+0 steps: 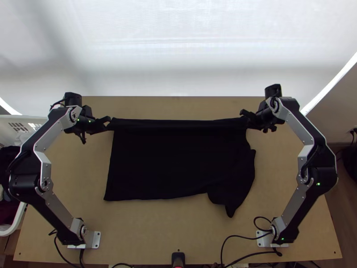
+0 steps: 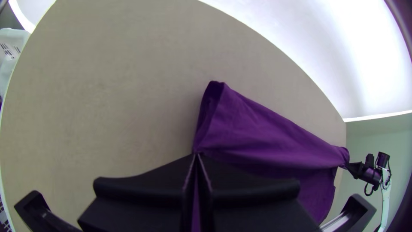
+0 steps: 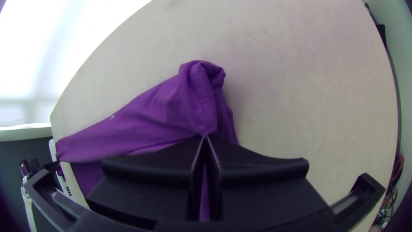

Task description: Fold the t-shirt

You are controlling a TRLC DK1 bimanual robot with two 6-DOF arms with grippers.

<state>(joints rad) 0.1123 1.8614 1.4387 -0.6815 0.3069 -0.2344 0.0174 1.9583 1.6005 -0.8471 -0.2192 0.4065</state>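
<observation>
- Shirt (image 1: 174,161): mid table (image 1: 151,232), spread, near right uneven
- Left gripper (image 2: 196,154): closed on far left corner
- Right gripper (image 3: 205,137): closed on far right corner
- Outstanding: most folding, seemingly

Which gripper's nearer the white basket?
Left. The left gripper holds the far edge of the t-shirt at the end toward the basket; the right gripper holds the opposite end.

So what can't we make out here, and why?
- Left wrist view: how deep the t-shirt sits in the left gripper; the fingers cover it.
- Right wrist view: same for the right gripper, same cause.
- Top view: layer count in the t-shirt; upper cloth hides what's beneath.
- Top view: rest of the white basket; cut off by the left edge.
</observation>
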